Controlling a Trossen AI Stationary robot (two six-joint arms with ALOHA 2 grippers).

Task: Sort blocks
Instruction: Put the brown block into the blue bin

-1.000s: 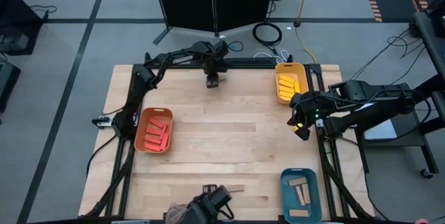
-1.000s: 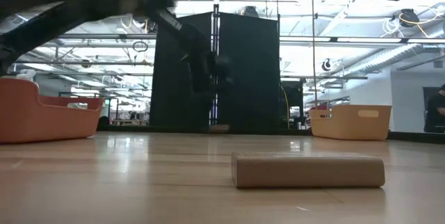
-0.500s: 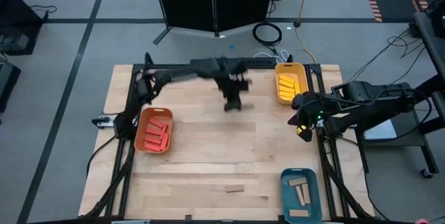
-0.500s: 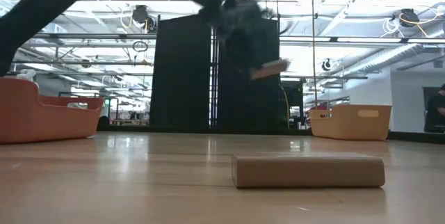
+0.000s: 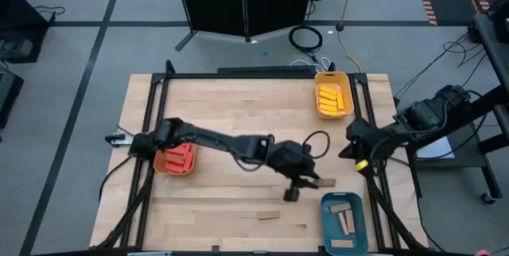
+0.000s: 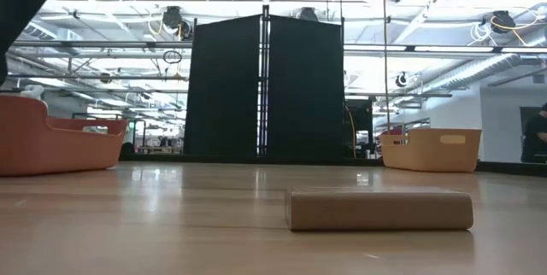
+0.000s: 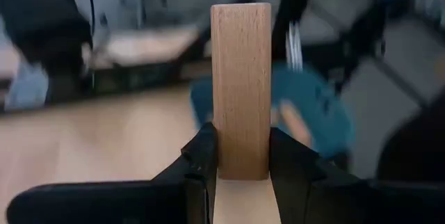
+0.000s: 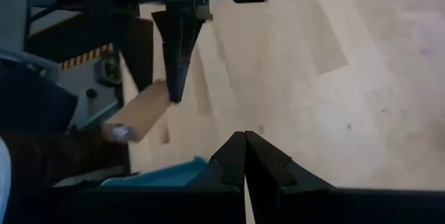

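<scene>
Three trays sat on the tabletop (image 5: pixel 238 121) from above: orange (image 5: pixel 176 159), yellow (image 5: pixel 333 97), teal (image 5: pixel 345 223). The left end effector (image 5: pixel 306 183) pinched a tan block (image 5: pixel 324 183) just beside the teal tray; another block (image 5: pixel 268 215) lay near the front edge. At table height, that block (image 6: pixel 379 209) lay flat. The left wrist showed fingers (image 7: pixel 202 156) clamping the block (image 7: pixel 240 92). The right end effector (image 8: pixel 245 149) was pressed together.

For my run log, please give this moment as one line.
left gripper: shut on tan block, near teal tray | right gripper: shut, empty, at table's right edge | loose tan block on table
</scene>
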